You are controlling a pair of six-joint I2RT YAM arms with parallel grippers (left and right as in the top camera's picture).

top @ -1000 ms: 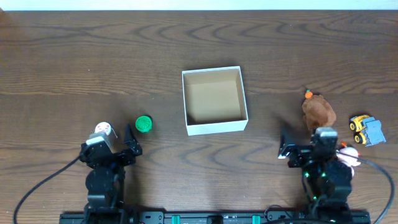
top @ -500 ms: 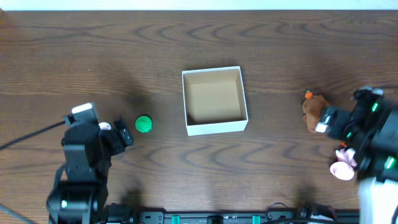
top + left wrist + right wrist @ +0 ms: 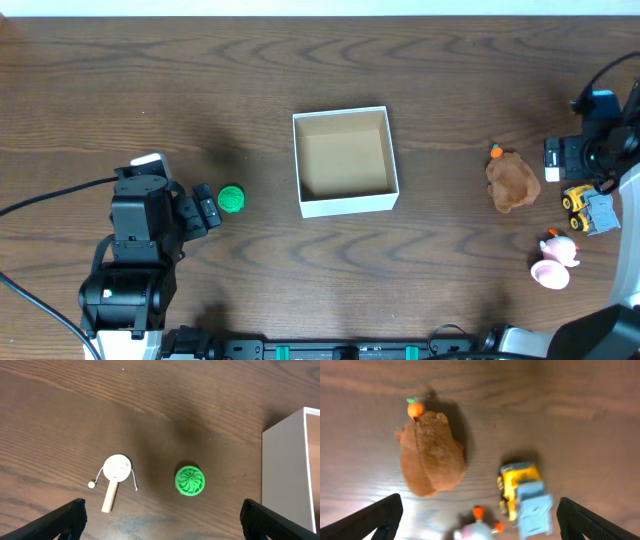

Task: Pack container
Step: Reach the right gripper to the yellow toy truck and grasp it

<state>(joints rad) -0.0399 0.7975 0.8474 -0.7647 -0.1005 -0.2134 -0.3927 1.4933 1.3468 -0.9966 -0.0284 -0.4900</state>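
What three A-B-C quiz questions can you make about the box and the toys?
1. Where is the green disc compared with the box?
A) inside it
B) on the table, on the left arm's side of it
C) balanced on its rim

2. What colours is the truck?
A) red and black
B) yellow and blue
C) all purple

3. What is the box like?
A) open and empty
B) full of toys
C) shut with a lid

Answers:
1 B: the disc lies on the table, apart from the box.
2 B: it is yellow at one end and blue at the other.
3 A: only its brown floor shows.
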